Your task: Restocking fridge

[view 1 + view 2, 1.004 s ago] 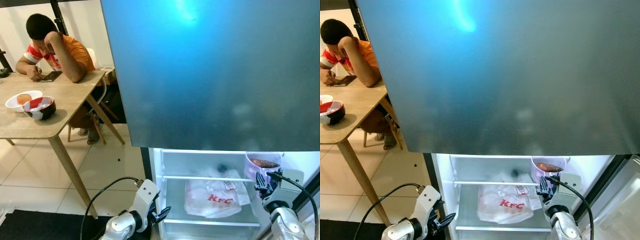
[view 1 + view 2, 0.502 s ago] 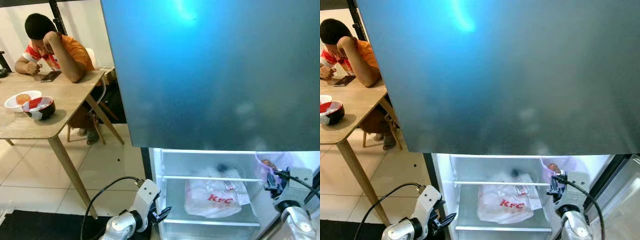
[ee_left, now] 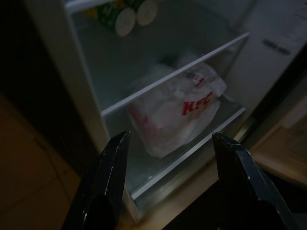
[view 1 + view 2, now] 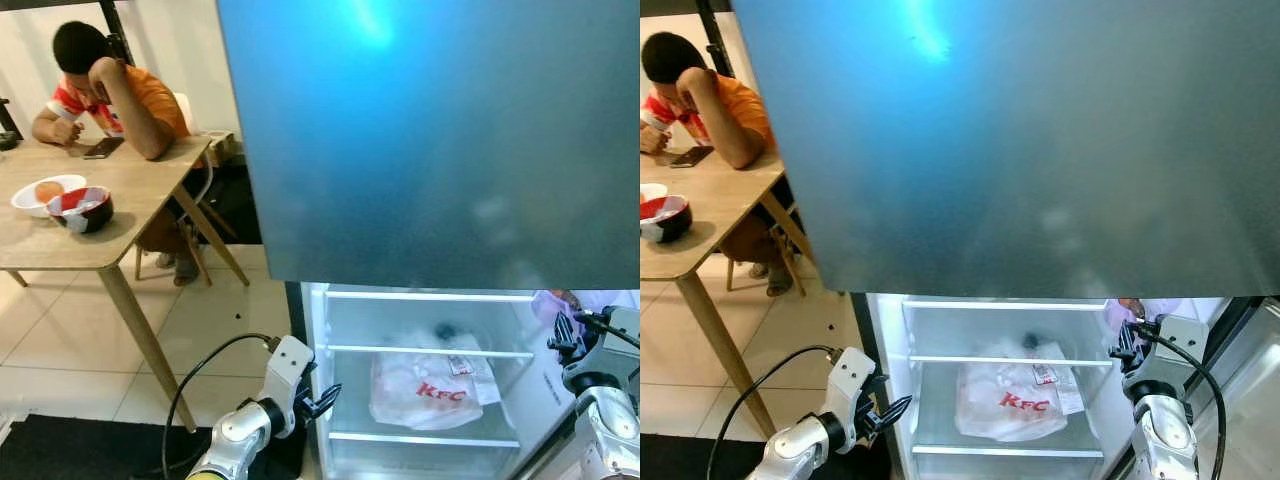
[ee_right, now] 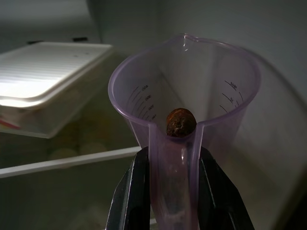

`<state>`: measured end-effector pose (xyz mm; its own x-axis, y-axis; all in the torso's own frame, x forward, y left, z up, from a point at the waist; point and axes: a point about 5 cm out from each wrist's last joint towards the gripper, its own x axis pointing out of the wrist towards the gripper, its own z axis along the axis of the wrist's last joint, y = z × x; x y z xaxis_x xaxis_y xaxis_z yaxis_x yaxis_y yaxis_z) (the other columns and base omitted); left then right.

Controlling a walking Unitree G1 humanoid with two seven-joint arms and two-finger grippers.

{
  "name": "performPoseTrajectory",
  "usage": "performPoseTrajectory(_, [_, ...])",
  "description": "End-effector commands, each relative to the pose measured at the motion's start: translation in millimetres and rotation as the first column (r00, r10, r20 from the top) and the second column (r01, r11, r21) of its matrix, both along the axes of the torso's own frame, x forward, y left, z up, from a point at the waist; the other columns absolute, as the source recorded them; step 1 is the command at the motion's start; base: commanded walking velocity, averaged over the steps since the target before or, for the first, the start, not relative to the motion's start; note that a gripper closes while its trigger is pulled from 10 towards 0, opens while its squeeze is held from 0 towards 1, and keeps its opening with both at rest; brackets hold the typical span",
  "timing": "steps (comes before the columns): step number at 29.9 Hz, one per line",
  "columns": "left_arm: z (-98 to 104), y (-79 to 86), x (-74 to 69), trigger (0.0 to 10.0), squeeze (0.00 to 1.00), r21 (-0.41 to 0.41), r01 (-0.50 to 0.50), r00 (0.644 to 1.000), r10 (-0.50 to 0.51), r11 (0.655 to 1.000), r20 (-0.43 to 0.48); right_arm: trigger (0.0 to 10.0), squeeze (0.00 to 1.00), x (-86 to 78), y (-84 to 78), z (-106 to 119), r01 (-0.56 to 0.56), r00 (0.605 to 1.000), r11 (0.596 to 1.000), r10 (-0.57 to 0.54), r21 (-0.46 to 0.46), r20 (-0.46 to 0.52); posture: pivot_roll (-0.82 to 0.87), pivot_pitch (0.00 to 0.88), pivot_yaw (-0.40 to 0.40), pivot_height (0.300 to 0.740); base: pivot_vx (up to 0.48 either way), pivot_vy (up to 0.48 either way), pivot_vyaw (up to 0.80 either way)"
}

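The right gripper (image 5: 165,191) is clamped on the handle of a translucent purple measuring jug (image 5: 192,91), holding it upright inside the open fridge (image 4: 420,300) at its right side, just under the edge of the upper door. One brown, rough-skinned lump (image 5: 181,122) sits inside the jug against the handle side; what food it is cannot be told. Beyond the jug, a white lidded tray (image 5: 48,76) rests on a shelf higher up.

In the lower compartment, a white KFC plastic bag (image 4: 425,388) lies on the lower glass shelf, bulging with contents that stay hidden. The left wrist view shows two cans (image 3: 129,13) lying on their sides on a shelf above the bag.

The left gripper (image 3: 168,182) hangs low outside the fridge, beside its left wall, fingers spread wide and holding nothing.

To the left, a person (image 4: 105,95) sits at a wooden surface (image 4: 120,200). On it, a white bowl (image 4: 35,195) holds an orange item, and a dark bowl (image 4: 85,210) holds something red and white.
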<state>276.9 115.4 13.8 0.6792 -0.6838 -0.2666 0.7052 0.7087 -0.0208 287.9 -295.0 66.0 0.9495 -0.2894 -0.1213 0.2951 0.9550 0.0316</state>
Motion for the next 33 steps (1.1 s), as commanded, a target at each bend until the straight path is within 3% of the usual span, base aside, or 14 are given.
performPoseTrajectory(1, [2.1, -6.7, 0.8, 10.0, 0.00, 0.001, 0.035, 0.999, -0.035, 0.999, 0.007, 10.0, 0.00, 6.3, -0.2, 10.6, 0.004, 0.999, 1.000, -0.004, 0.004, 0.039, -0.11, 0.008, 0.018, 0.667, 0.000, 0.000, 0.00])
performPoseTrajectory(4, [6.0, -15.7, 2.5, 10.0, 0.00, -0.005, 0.071, 0.997, -0.071, 0.997, 0.021, 10.0, 0.00, 9.8, 3.2, 15.0, -0.001, 0.998, 1.000, 0.000, 0.016, 0.061, -0.11, 0.008, 0.018, 0.667, 0.000, 0.000, 0.00])
performPoseTrajectory(13, [9.2, -22.3, 2.6, 10.0, 0.00, -0.010, 0.117, 0.993, -0.116, 0.993, 0.029, 10.0, 0.00, 13.8, 10.9, 16.5, -0.033, 0.998, 0.999, 0.031, 0.031, 0.056, -0.11, 0.011, 0.018, 0.647, 0.000, 0.000, 0.00])
performPoseTrajectory(33, [17.1, -26.7, 5.6, 10.0, 0.00, -0.007, 0.155, 0.986, -0.154, 0.988, 0.064, 10.0, 0.00, 18.6, 9.5, 26.5, -0.035, 0.997, 0.999, 0.034, 0.006, 0.067, -0.11, 0.008, 0.015, 0.632, 0.000, 0.000, 0.00])
